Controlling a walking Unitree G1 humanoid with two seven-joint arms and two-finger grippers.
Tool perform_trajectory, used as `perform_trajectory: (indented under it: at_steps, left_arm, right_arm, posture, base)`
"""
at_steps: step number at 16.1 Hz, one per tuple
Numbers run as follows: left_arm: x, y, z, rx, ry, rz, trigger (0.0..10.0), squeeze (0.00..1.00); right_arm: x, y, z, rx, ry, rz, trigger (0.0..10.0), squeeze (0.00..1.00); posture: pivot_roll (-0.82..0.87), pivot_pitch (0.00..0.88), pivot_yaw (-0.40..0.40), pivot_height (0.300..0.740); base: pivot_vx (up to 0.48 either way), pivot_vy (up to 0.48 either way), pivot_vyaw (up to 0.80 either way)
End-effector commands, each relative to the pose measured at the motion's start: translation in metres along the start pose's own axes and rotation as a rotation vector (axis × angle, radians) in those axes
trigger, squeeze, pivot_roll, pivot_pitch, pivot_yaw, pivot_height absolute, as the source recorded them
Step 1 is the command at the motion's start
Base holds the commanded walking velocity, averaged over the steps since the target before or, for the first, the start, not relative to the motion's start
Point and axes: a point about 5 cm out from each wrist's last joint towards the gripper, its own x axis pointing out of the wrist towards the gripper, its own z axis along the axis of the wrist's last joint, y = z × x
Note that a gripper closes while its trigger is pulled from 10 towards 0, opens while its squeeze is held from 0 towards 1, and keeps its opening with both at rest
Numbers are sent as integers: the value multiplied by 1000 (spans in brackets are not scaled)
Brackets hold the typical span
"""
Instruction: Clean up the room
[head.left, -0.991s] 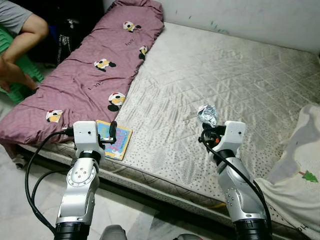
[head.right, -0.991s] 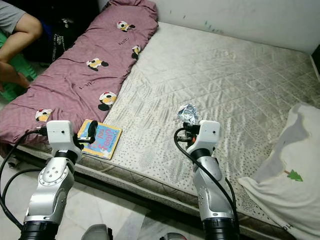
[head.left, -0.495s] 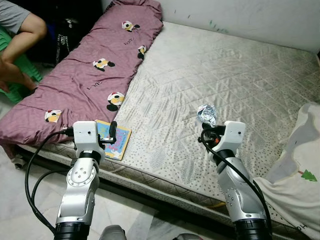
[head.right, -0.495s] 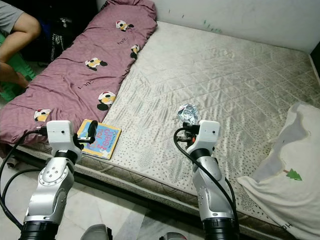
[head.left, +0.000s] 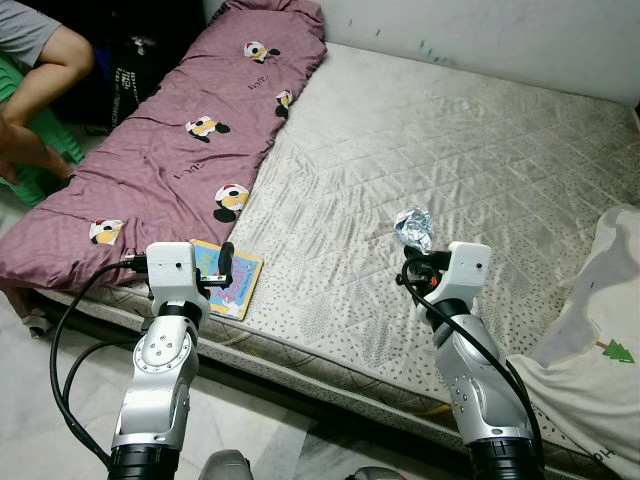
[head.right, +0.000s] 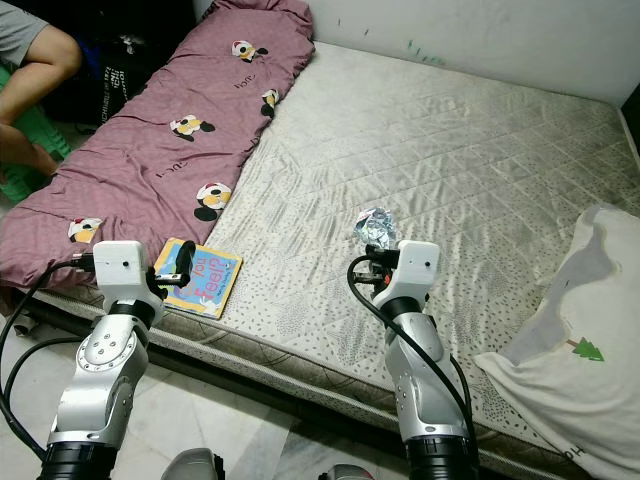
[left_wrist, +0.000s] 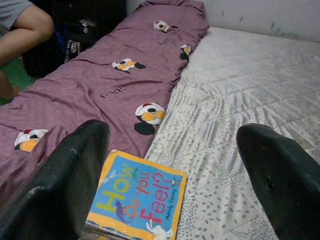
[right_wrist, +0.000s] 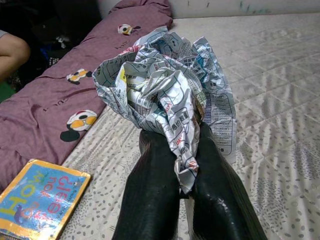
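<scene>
A crumpled sheet of printed paper (right_wrist: 165, 85) is pinched between the two black fingers (right_wrist: 150, 200) of my right gripper (head.left: 412, 252), which is shut on it above the bare mattress (head.left: 450, 150). My left gripper (head.left: 222, 265) is open, hovering over a colourful children's book (left_wrist: 137, 202) that lies flat near the mattress's front edge, beside a purple cartoon-print blanket (head.left: 190, 140).
A white pillow with a small green tree print (head.left: 600, 340) lies at the right edge of the bed. A person's bare legs (head.left: 35, 95) rest on something green at the far left. Pale tiled floor (head.left: 60, 400) runs below the bed front.
</scene>
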Motion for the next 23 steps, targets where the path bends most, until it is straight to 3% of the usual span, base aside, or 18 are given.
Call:
perform_trajectory:
  at_steps: [1, 9, 10, 11, 13, 23]
  left_arm:
    - [0, 0, 1, 7, 0, -8, 10000, 0]
    - [0, 0, 1, 7, 0, -8, 10000, 0]
    - [0, -9, 3, -18, -6, -12, 10000, 0]
    - [1, -20, 4, -63, -5, -18, 10000, 0]
    - [1, -20, 4, -70, -5, -23, 10000, 0]
    - [1, -21, 2, -91, 14, -17, 10000, 0]
  right_arm:
    - [0, 0, 4, -5, -11, -5, 4157, 0]
    - [0, 0, 4, -5, -11, -5, 4157, 0]
    - [4, -4, 3, -45, 15, -10, 10000, 0]
    - [10, -12, 3, -69, 16, -34, 10000, 0]
    - [10, -11, 3, -70, 24, -36, 10000, 0]
    - [11, -15, -1, -73, 45, -55, 10000, 0]
  posture:
    - [2, 100, -40, 740]
    - [2, 100, -40, 740]
    - [19, 136, -73, 740]
    - [18, 138, -73, 740]
    - [17, 138, -72, 740]
    - [20, 136, -75, 740]
  base:
    - [0, 0, 0]
    - [0, 0, 0]
    - [0, 0, 0]
    - [0, 0, 0]
    - [0, 0, 0]
    - [0, 0, -800]
